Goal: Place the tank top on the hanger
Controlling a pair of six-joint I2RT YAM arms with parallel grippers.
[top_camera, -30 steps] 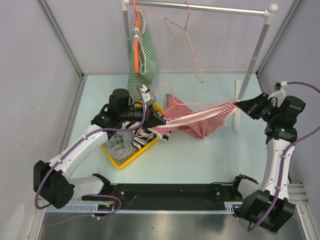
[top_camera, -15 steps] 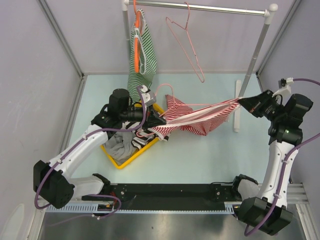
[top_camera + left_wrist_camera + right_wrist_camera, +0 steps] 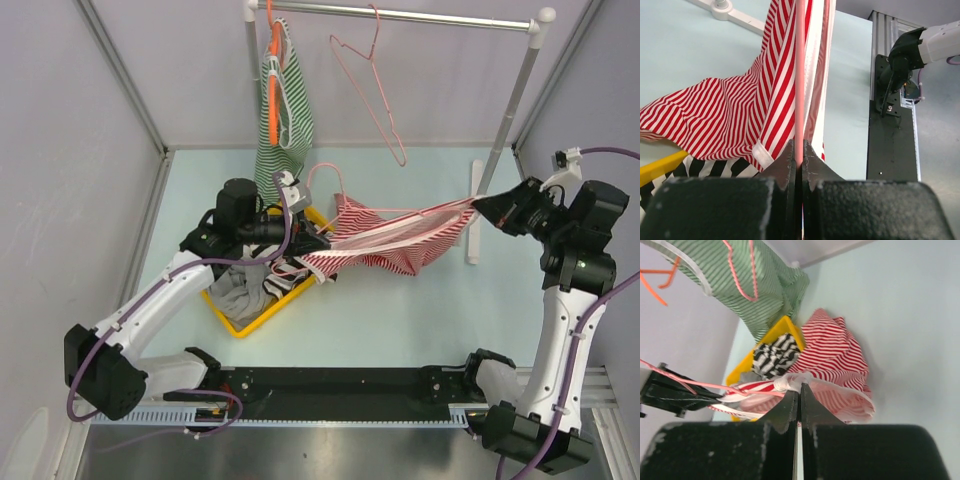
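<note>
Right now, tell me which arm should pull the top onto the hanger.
Right. The right gripper is shut on the top, cloth stretched toward it. The left gripper is shut on the hanger and should probably just steady it.

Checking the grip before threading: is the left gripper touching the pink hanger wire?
Touching. The left wrist view shows the hanger wire running down into the left gripper, pinched between its shut fingertips.
</note>
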